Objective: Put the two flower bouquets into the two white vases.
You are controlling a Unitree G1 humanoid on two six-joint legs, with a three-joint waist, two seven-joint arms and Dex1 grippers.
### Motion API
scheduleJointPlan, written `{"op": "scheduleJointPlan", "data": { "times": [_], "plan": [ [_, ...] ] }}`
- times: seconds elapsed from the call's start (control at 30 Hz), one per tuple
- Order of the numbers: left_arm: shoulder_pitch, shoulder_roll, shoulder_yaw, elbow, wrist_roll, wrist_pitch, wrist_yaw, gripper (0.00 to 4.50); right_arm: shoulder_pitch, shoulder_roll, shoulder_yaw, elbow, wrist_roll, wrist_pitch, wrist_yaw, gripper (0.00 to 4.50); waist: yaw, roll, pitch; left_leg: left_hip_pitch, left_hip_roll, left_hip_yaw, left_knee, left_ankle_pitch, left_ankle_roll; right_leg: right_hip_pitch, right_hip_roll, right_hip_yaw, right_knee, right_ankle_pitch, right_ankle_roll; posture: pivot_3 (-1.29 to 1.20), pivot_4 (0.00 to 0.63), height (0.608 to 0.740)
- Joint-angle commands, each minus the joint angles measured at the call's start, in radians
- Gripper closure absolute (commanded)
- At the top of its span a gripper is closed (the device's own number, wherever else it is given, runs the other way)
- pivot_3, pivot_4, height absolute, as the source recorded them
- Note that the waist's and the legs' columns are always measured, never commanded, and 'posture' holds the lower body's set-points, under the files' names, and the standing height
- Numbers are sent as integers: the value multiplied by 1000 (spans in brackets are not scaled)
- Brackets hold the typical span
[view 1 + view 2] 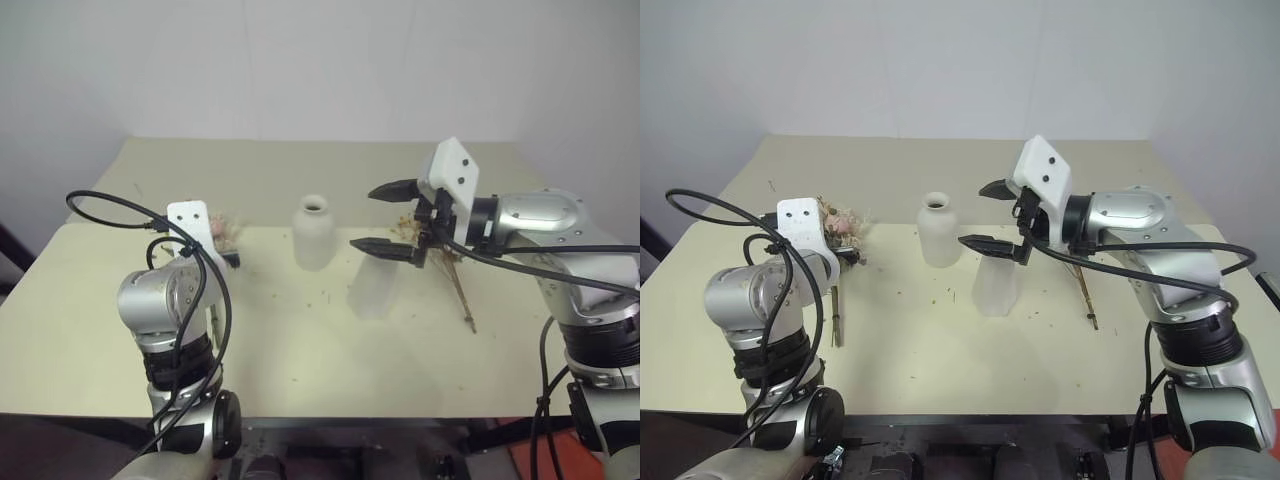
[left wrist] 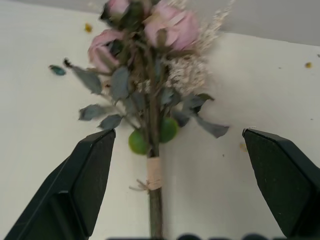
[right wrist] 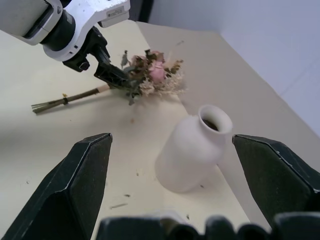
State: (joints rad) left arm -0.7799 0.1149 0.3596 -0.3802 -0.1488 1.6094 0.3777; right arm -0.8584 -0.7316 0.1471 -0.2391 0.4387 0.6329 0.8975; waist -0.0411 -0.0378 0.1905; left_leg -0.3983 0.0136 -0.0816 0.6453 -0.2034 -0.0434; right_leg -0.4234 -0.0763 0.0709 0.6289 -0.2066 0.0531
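The pink rose bouquet [image 2: 150, 75] lies flat on the table's left side, stems towards me. My left gripper [image 2: 178, 135] is open just above it, one black finger [image 2: 85, 185] on each side of the bound stem [image 2: 155, 195]. The bottle-shaped white vase [image 1: 314, 232] stands upright at the table's middle, and the tapered white vase [image 1: 373, 285] stands just right of it and nearer to me. My right gripper [image 1: 390, 218] hovers open above the tapered vase, pointing left at the bottle vase [image 3: 192, 150] and holding nothing. The yellow-orange bouquet [image 1: 455, 275] lies on the table behind that gripper, partly hidden.
The cream table [image 1: 300, 370] is strewn with small dried flower crumbs around the vases. A white wall rises behind its far edge. Black cables loop off my left wrist [image 1: 110, 215].
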Motion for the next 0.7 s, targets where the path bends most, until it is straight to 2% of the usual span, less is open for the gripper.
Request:
{"op": "scheduleJointPlan", "data": {
  "times": [0.03, 0.1, 0.27, 0.47, 0.5, 0.57, 0.7],
  "plan": [
    [-28, 23, 60, 13, -5, 5, 19, 47, -32, 17, -17, -2, -18, -33, 8, 0, 0, 0, 0, 0, 0, 0, 0, 0, 0, 0, 0, 0, 0, 0, 0, 0, 150, 740],
    [-61, -5, 142, 60, -12, 5, 37, 47, -32, 26, -19, 0, -26, -29, 9, 0, 1, 0, 0, 0, 0, 0, 0, 0, 0, 0, 0, 0, 0, 0, 0, 0, 150, 740],
    [-38, 72, 82, 139, -75, 5, -20, 47, -31, 25, -38, -3, -41, -14, 2, 0, -1, 0, 0, 0, 0, 0, 0, 0, 0, 0, 0, 0, 0, 0, 0, 0, 150, 740],
    [-103, 87, 115, 319, -151, 5, -24, 47, -8, 6, -56, -36, -51, 17, -21, 0, -1, 0, 0, 0, 0, 0, 0, 0, 0, 0, 0, 0, 0, 0, 0, 0, 150, 740],
    [-111, 89, 129, 354, -175, 5, -25, 449, -3, 2, -61, -42, -51, 24, -27, 0, -1, 0, 0, 0, 0, 0, 0, 0, 0, 0, 0, 0, 0, 0, 0, 0, 150, 740],
    [-114, 107, 110, 402, -168, 5, -9, 808, 2, -4, -68, -53, -49, 36, -40, 0, -1, 0, 0, 0, 0, 0, 0, 0, 0, 0, 0, 0, 0, 0, 0, 0, 150, 740],
    [-132, 151, 108, 480, -195, 5, -21, 2076, 12, -11, -80, -71, -46, 59, -62, 0, -5, 0, 0, 0, 0, 0, 0, 0, 0, -1, 0, 0, 1, 0, 0, 0, 150, 740]
  ]
}}
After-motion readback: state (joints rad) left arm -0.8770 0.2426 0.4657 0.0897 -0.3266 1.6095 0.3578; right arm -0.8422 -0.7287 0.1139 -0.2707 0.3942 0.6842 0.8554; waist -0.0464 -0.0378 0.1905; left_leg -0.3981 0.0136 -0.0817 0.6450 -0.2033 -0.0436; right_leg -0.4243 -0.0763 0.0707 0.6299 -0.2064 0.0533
